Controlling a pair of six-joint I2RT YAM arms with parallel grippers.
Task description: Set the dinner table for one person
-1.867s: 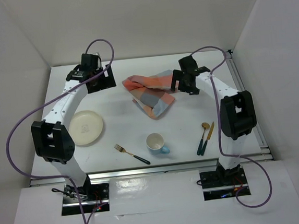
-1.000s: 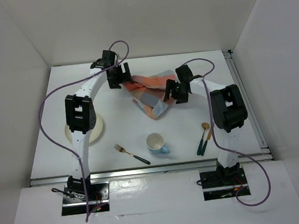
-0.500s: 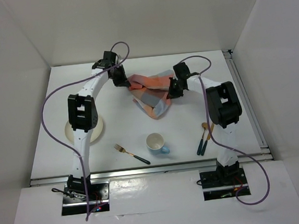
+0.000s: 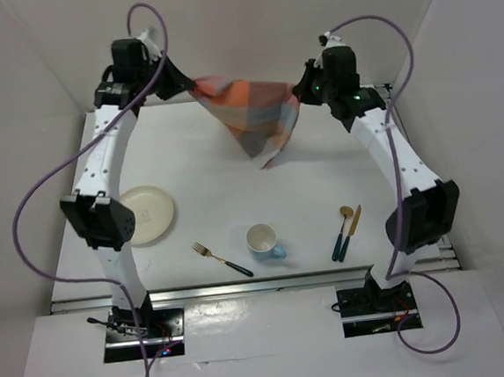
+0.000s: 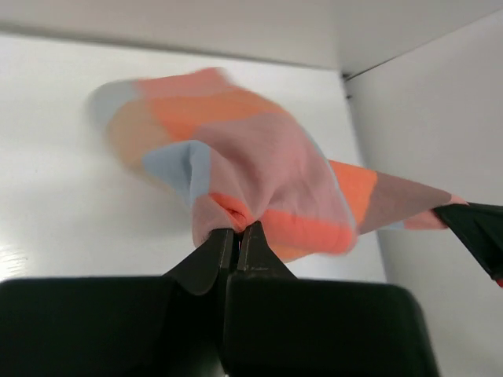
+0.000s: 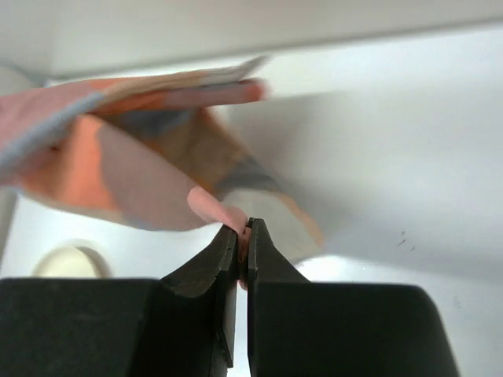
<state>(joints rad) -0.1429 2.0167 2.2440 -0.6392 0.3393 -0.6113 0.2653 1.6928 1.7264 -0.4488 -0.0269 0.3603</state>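
The dinner table is seen as before, with the same tableware in the same places. What has changed is the checked cloth. Half a second earlier it was bunched on the far middle of the table, with both arms bent low at its ends. Now it has been lifted off the surface and is stretched between the two arms, which have been raised and drawn toward the back wall. It hangs down to a point at its lower corner; whether that corner touches the table cannot be told.

The table lies below both pairs of fingers and is touched by neither. The left fingers are held above its far left part and the right fingers above its far right part, with the cloth spanning the gap between them.

In the left wrist view the left fingers are seen pressed together on a pinched fold of the cloth, with the white table far beneath. In the right wrist view the right fingers are likewise clamped shut on a cloth edge.

Nearer the front edge, a plate is set at the left, then a fork, a mug, and a spoon just beside a knife at the right.
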